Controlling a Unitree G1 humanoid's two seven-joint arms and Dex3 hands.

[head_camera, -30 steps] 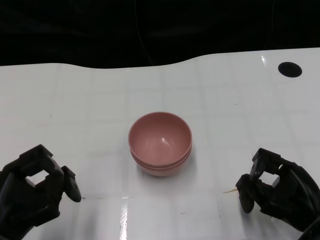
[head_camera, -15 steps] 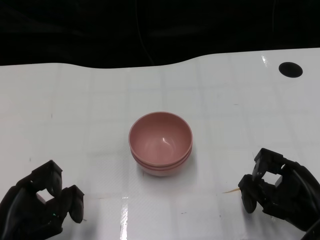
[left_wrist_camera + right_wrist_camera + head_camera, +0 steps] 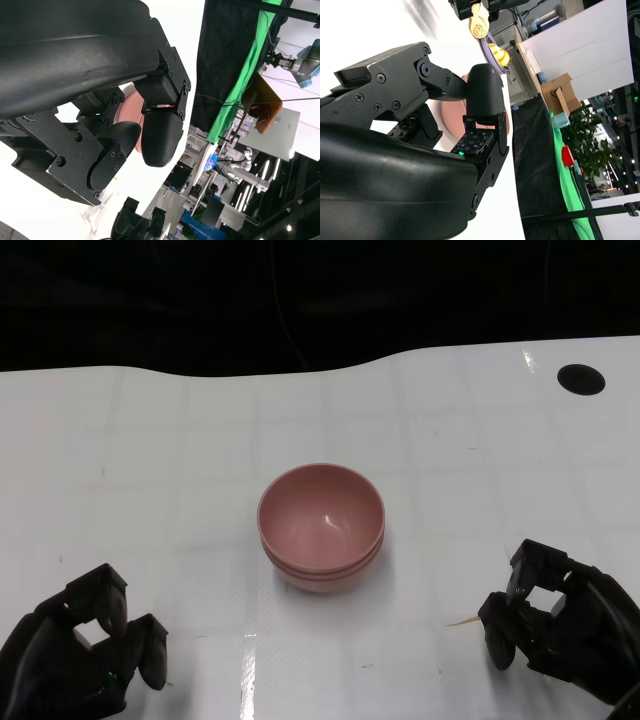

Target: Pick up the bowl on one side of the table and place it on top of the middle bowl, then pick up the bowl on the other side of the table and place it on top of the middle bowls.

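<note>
Bowls first: the pink round plastic bowls (image 3: 321,525) sit nested in a single stack at the middle of the glossy white bench (image 3: 180,460), well apart from both of your hands.

Your left hand (image 3: 85,655), black and many-fingered, rests low at the bench's near edge toward its left corner, its fingers curled in on themselves with nothing inside them. The left wrist view shows the same curled fingers (image 3: 160,137), with a sliver of the pink stack behind them.

Your right hand (image 3: 555,630) sits at the near edge toward the right corner, its fingers likewise drawn in around nothing. A thin pale sliver (image 3: 462,622) lies on the bench just beside its fingertips. A black round hole (image 3: 580,379) marks the bench's far right corner.
</note>
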